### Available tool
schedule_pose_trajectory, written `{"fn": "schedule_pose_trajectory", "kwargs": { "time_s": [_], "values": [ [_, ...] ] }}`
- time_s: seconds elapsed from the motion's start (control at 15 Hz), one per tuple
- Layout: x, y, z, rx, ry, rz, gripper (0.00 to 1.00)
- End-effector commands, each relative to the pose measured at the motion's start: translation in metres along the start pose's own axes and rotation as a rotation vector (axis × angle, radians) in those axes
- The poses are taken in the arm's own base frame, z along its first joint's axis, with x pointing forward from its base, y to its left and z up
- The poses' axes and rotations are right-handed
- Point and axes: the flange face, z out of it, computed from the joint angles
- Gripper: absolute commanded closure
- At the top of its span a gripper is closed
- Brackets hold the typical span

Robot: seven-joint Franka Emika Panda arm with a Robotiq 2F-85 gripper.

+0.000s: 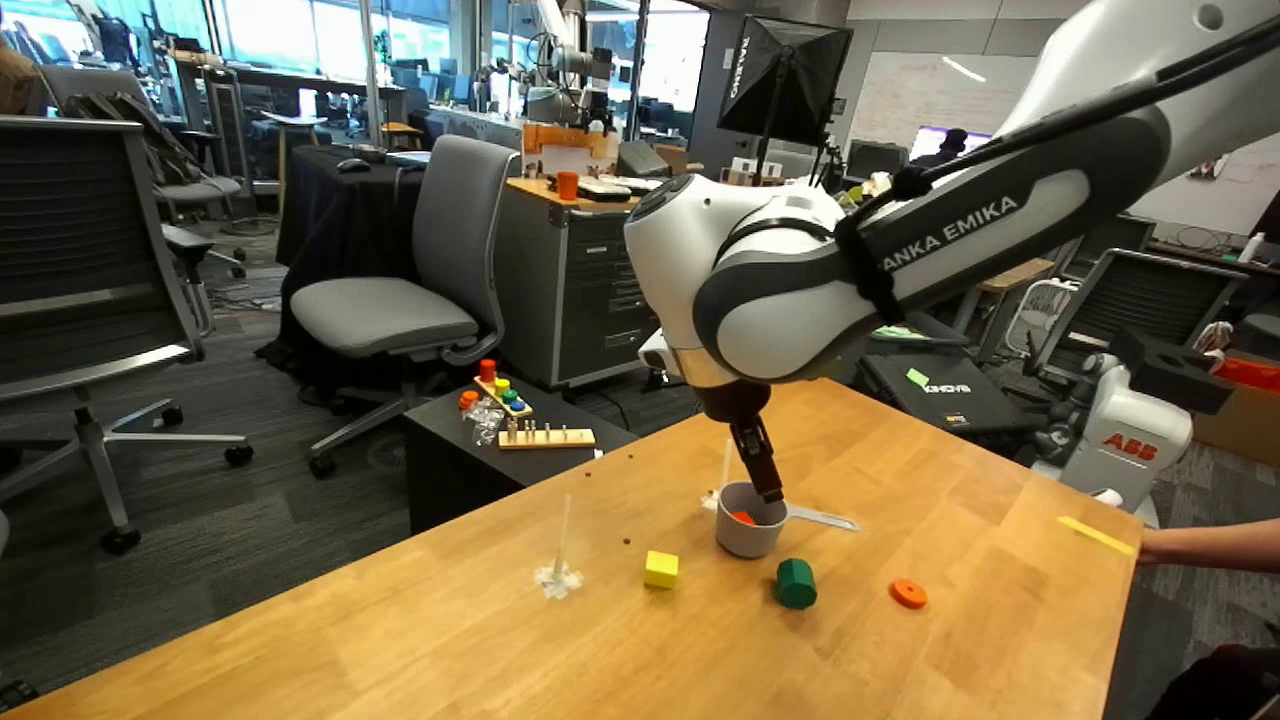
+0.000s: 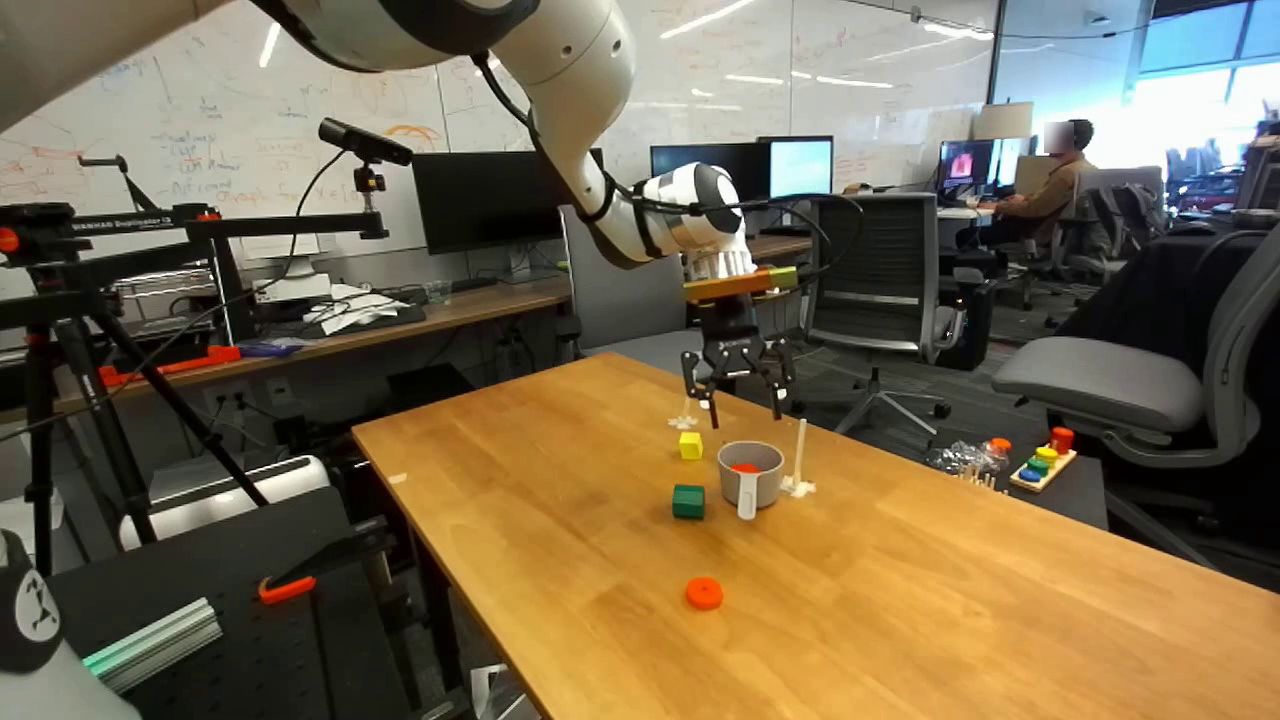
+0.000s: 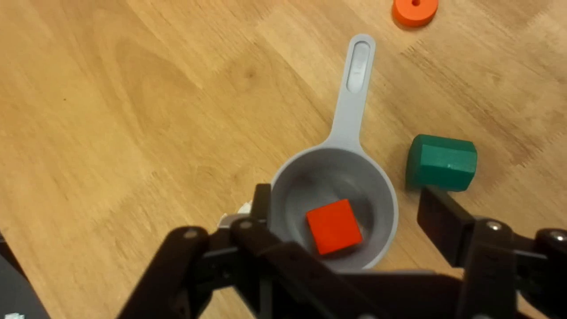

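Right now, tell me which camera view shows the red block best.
The wrist view: it looks down into the cup and shows the whole top of the red block. Both exterior views look in at a slant, so the cup's near wall hides part of the block and only a small red patch shows.

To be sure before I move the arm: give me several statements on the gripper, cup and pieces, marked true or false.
1. The red block lies inside the gray cup. True.
2. The gripper is closed around the red block. False: its jaws stand open, holding nothing.
3. The green block lies outside the cup, on the table. True.
4. The orange disc is inside the cup. False: it lies flat on the table.
5. The yellow block shows in both exterior views. True.
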Motion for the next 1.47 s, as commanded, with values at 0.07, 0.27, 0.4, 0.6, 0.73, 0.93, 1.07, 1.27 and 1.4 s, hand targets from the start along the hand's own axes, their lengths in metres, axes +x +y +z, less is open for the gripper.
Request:
{"fn": "schedule_pose_trajectory", "kwargs": {
  "time_s": [0.07,0.27,0.4,0.6,0.73,0.93,1.07,1.27,1.4],
  "values": [
    [0.002,-0.008,-0.011,0.039,0.005,0.002,0.00],
    [0.010,-0.040,-0.022,0.043,0.041,-0.041,0.00],
    [0.018,-0.067,-0.030,0.021,0.059,-0.083,0.00],
    [0.027,-0.097,-0.044,0.007,0.112,-0.106,0.00],
    [0.031,-0.103,-0.049,0.018,0.146,-0.021,0.00],
    [0.033,-0.099,-0.050,0.050,0.184,0.140,0.00],
    [0.036,-0.096,-0.048,0.099,0.195,0.193,0.00],
    [0.037,-0.089,-0.053,0.089,0.228,0.051,0.00],
    [0.036,-0.082,-0.054,0.060,0.216,-0.037,0.00]
  ]
}}
